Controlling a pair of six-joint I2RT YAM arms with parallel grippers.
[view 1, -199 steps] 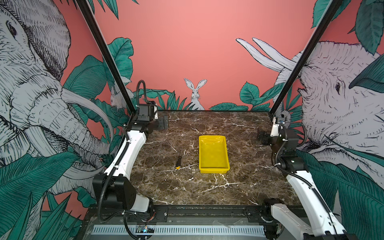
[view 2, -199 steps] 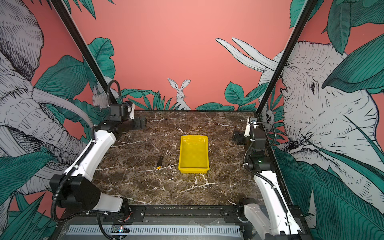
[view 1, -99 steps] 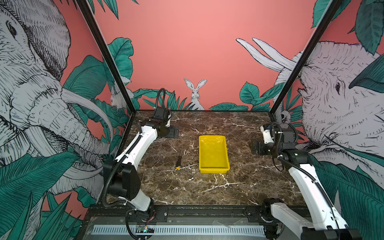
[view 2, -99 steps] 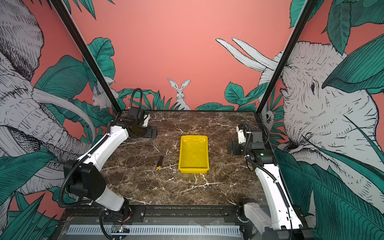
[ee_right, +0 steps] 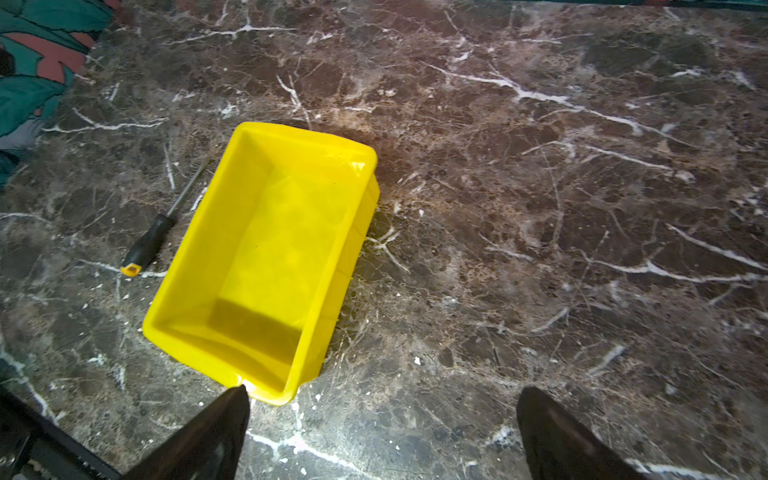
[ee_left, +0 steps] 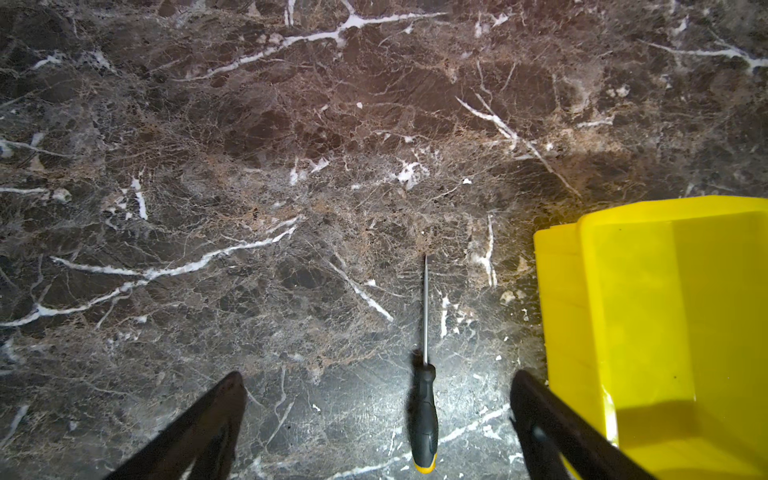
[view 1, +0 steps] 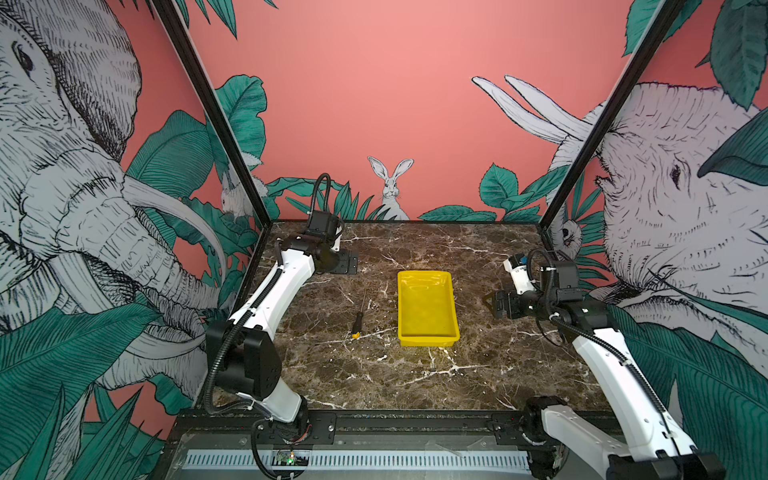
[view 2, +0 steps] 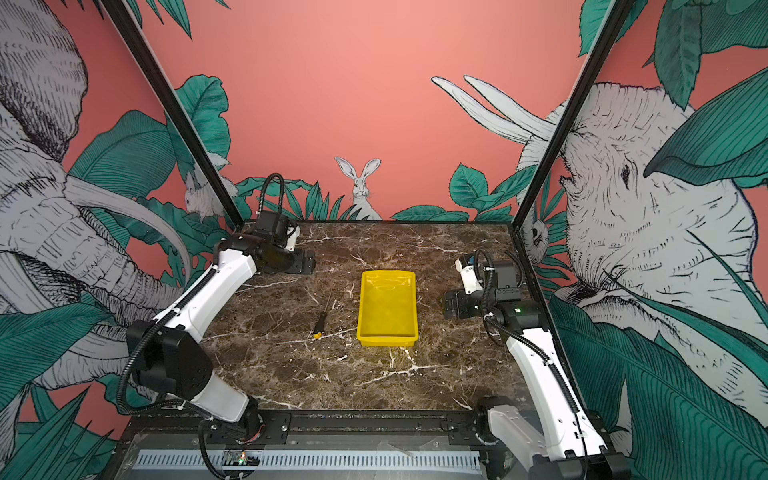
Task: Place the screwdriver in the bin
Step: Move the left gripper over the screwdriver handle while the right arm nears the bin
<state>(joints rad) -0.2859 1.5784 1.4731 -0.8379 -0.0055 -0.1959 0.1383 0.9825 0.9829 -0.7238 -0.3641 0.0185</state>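
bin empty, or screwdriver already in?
Empty: the bin shows only bare yellow floor; the screwdriver lies outside, beside it.

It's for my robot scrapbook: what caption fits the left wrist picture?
Open left end effector faces a screwdriver lying on the marble table beside the yellow bin.

The table (ee_left: 249, 166) looks like polished veined marble, smooth with a soft sheen. The bin (ee_right: 303, 135) is smooth, glossy plastic that catches bright highlights. The screwdriver (ee_left: 424, 374) has a matt, rubbery-looking handle, a plastic butt cap and a thin, shiny metal shaft.
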